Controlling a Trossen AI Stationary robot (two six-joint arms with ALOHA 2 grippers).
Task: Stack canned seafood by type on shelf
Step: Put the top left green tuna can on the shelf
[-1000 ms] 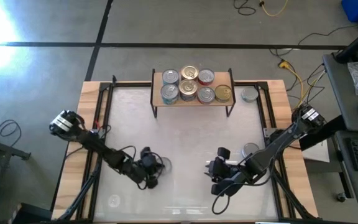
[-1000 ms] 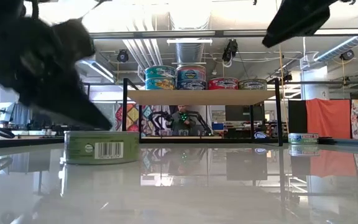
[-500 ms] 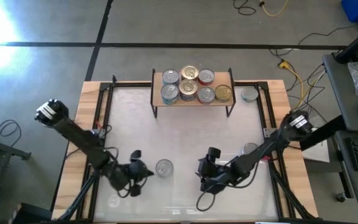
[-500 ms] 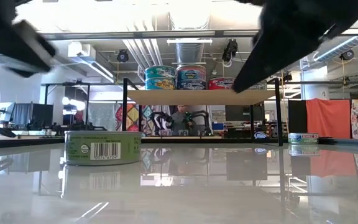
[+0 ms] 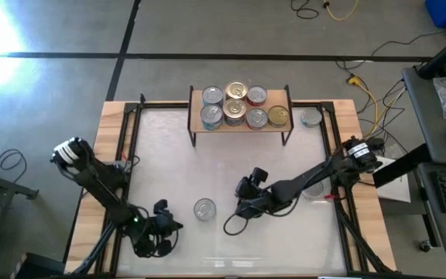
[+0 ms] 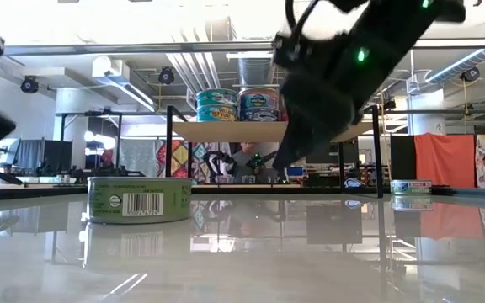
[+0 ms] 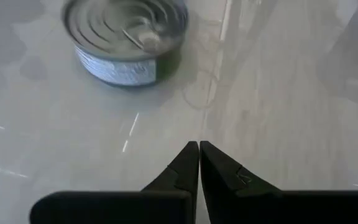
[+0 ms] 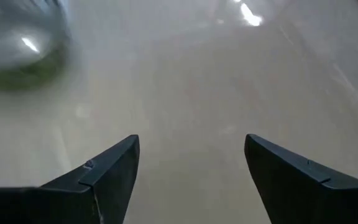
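We're lining up on the green-sided tin (image 5: 204, 208) on the surface (image 5: 231, 163), well in front of the shelf (image 5: 240, 116).

Right tool (image 5: 242, 203) is just beside the tin, fingers spread wide, nothing held. Left tool (image 5: 165, 225) is on the tin's other side, fingers pinched together, empty, moving.

Shelf already carries at least nine tins, some stacked two high.

Our take for a clean pick:
- centre the open fingers over the tin before descending
- grip the side wall, not the lid
- lift straight up, since the surface looks slick
- clear the shelf's black legs on approach
- place on matching label only

Two more tins (image 5: 311, 118) wait right of the shelf.
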